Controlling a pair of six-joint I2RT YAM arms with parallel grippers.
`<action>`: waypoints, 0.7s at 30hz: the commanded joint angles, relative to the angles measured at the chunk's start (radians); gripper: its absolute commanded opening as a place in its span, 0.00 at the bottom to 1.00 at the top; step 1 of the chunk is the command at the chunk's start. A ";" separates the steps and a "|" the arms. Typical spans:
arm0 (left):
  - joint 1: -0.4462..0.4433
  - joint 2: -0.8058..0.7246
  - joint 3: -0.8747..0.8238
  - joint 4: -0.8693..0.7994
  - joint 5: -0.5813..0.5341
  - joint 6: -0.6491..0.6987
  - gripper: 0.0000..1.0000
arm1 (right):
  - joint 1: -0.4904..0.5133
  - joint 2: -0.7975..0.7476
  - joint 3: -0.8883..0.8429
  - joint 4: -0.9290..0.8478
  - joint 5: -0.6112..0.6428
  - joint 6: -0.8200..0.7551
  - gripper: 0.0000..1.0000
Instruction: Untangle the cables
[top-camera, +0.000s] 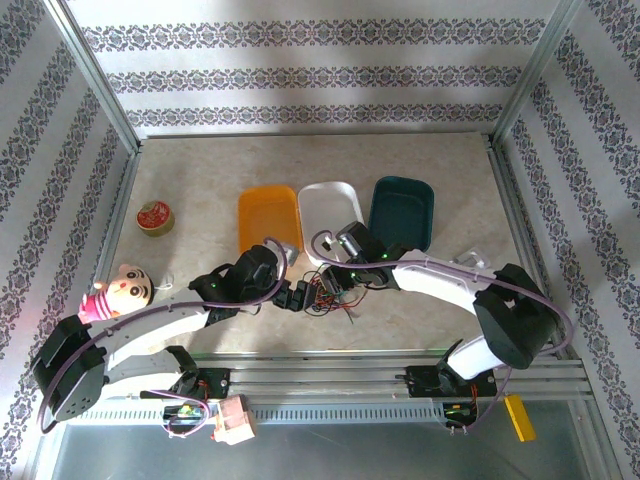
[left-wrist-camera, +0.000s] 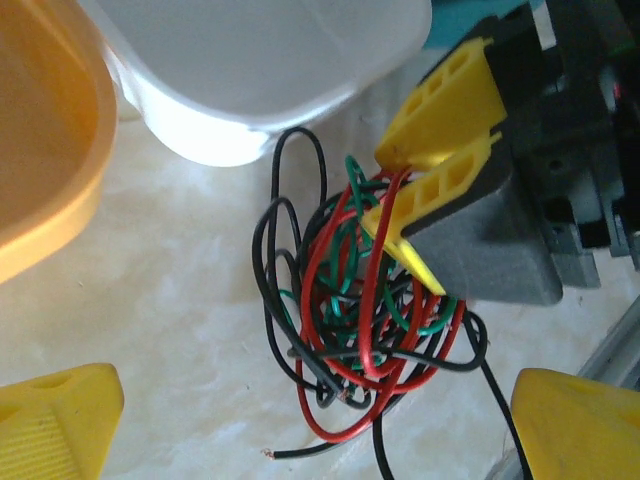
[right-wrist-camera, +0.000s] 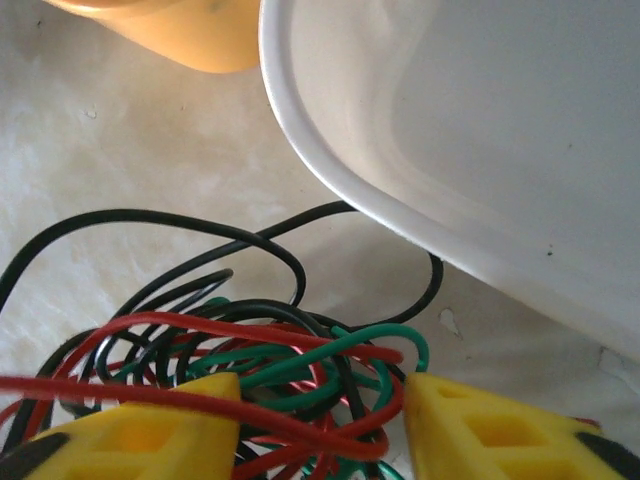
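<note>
the cables (top-camera: 328, 298), thin red, black and green strands knotted into one loose tangle, lie on the table (top-camera: 200, 170) at 6 o'clock of the white tray (top-camera: 330, 195); the orange tray (top-camera: 268, 210) sits at 9 o'clock of the white one and the teal tray (top-camera: 400, 205) at 3 o'clock; the left gripper (top-camera: 298, 298) is just at 9 o'clock of the tangle, the right gripper (top-camera: 335, 285) at about 1 o'clock of it.

in the left wrist view the left gripper (left-wrist-camera: 320, 430) stands wide, one yellow fingertip at each lower corner, both apart from the cables (left-wrist-camera: 340, 330); at 1 o'clock of the tangle the right gripper (left-wrist-camera: 378, 185) reaches in, a red strand running between its two fingers; a black loop reaches toward the white tray (left-wrist-camera: 250, 80) at 12 o'clock.

in the right wrist view the right gripper (right-wrist-camera: 320, 420) is half narrowed with red and green strands of the cables (right-wrist-camera: 250, 350) in the gap; whether it pinches them i cannot tell; the white tray (right-wrist-camera: 480, 130) fills 1 o'clock.
</note>
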 joint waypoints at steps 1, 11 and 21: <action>-0.017 0.025 -0.010 -0.038 0.037 0.017 0.99 | -0.003 0.017 0.033 0.026 -0.027 -0.005 0.30; -0.019 0.144 0.006 0.011 0.074 0.075 0.88 | -0.005 -0.104 0.015 -0.017 -0.102 -0.004 0.03; -0.019 0.227 0.000 0.155 0.084 0.083 0.42 | -0.049 -0.191 -0.004 -0.008 -0.166 0.057 0.03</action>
